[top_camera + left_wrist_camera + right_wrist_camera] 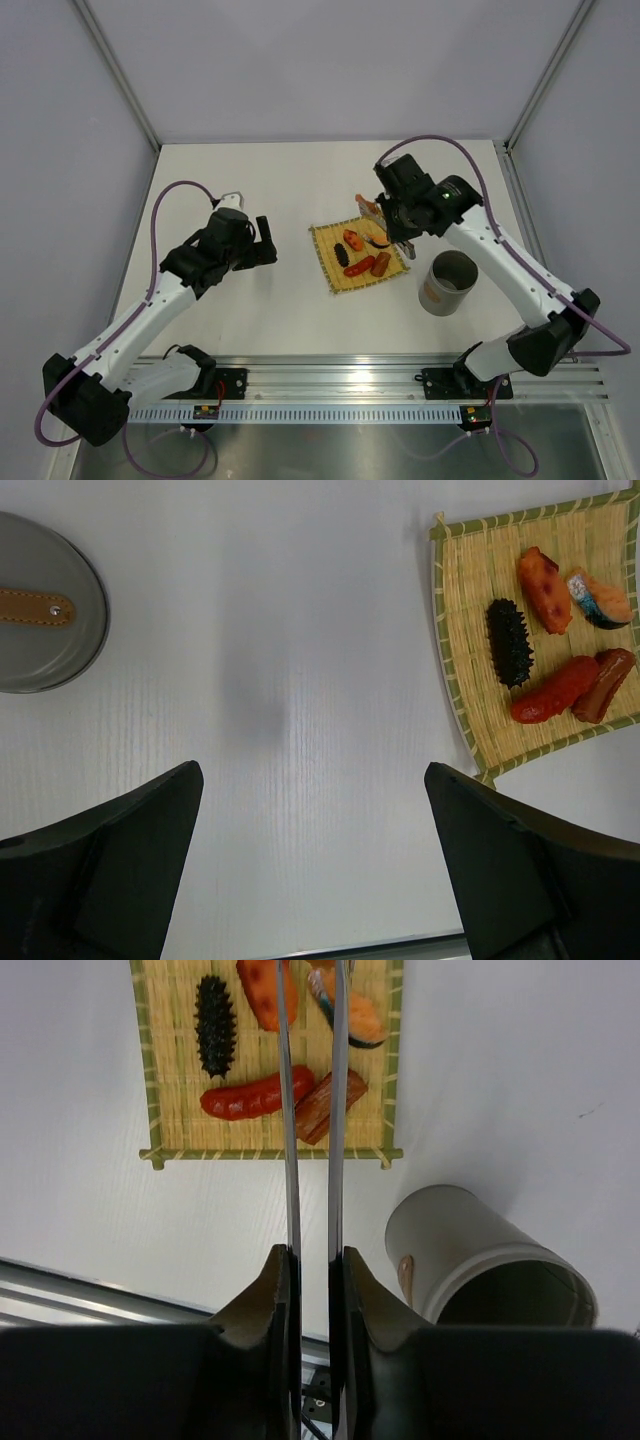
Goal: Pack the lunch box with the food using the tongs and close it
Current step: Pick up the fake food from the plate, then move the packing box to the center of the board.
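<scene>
My right gripper (312, 1256) is shut on the tongs (287, 1140), whose two thin silver arms run nearly parallel over the yellow woven mat (170, 1110); their tips leave the top of the right wrist view. The food lies on that mat: a dark spiky piece (215, 1025), a red one (255, 1098), a brown one (328, 1105) and orange ones (262, 990). From above, the right gripper (398, 222) hangs over the mat's far right corner. The lunch box (448, 283) stands open and upright right of the mat. My left gripper (310, 775) is open and holds nothing, left of the mat (470, 680).
A round grey lid (45, 640) with a tan leather strap lies on the table at the left of the left wrist view. The table's metal rail (330, 380) runs along the near edge. Grey walls enclose the white table (300, 180).
</scene>
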Robot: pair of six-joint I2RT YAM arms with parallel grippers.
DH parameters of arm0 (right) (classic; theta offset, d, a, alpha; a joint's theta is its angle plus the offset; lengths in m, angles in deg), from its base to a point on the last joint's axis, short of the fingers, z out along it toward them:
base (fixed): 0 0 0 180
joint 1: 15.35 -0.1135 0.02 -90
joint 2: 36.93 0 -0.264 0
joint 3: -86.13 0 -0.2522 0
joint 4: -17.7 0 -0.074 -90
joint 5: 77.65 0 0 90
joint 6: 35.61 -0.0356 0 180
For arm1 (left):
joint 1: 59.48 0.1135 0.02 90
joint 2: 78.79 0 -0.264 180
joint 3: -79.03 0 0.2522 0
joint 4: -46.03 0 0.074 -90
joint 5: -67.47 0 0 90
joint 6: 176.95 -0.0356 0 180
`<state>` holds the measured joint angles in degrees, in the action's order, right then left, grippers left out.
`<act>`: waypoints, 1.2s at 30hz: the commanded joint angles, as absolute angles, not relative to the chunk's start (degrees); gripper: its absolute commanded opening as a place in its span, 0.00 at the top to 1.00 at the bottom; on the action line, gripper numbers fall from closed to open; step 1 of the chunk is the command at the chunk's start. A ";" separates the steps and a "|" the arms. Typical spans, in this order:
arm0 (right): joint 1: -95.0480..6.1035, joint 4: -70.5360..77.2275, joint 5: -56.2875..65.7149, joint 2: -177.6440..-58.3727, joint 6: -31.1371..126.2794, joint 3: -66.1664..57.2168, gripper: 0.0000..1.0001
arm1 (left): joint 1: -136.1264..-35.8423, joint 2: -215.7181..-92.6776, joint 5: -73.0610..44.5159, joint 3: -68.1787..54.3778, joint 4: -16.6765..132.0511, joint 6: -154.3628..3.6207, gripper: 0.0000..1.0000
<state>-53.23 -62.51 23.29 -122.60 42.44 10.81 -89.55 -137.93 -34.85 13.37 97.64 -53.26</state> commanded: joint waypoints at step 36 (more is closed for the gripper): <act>-53.84 -88.43 36.26 -89.84 7.19 2.25 1.00 | -102.54 -148.56 -7.86 4.90 86.77 -59.79 0.09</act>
<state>-53.34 -75.15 35.18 -89.13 8.45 2.76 -98.53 -145.31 -15.51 9.65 91.43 -57.13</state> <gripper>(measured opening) 0.309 0.918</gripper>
